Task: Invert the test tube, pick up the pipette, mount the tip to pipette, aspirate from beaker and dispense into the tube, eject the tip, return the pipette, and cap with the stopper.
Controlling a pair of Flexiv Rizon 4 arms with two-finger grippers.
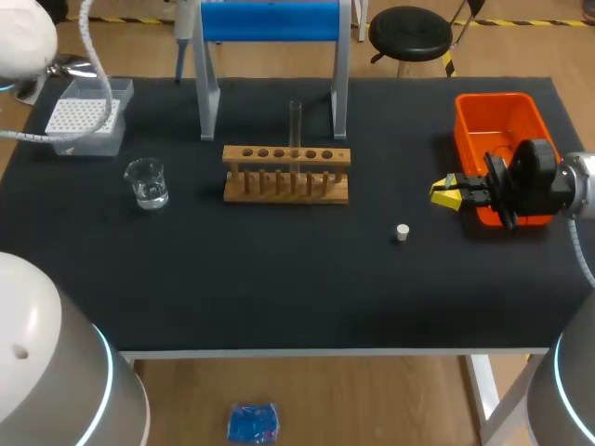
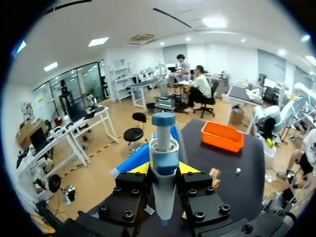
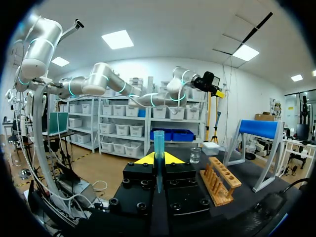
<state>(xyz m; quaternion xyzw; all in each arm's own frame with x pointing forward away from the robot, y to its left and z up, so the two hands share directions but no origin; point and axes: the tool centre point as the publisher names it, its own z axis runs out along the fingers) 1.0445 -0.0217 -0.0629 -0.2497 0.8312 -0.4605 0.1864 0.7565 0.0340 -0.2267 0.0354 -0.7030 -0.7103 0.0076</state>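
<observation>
Left wrist view gives you what head view lacks: left tool (image 2: 164,170) clamped on the blue-and-white plastic pipette (image 2: 164,148). Right wrist view: right tool (image 3: 158,159) pinched on a slim blue plastic pipette tip (image 3: 158,140), which you can't make out in head view. Head view adds: clear glass test tube (image 1: 296,125) upright in the wooden rack (image 1: 286,177), small white stopper (image 1: 402,232) lying apart on the dark surface (image 1: 279,279), right tool just beside the orange plastic bin (image 1: 497,125).

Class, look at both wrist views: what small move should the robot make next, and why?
The left claw grips the pipette, the right claw grips a blue tip, and they stand far apart, so probably bring them together to seat the tip.
</observation>
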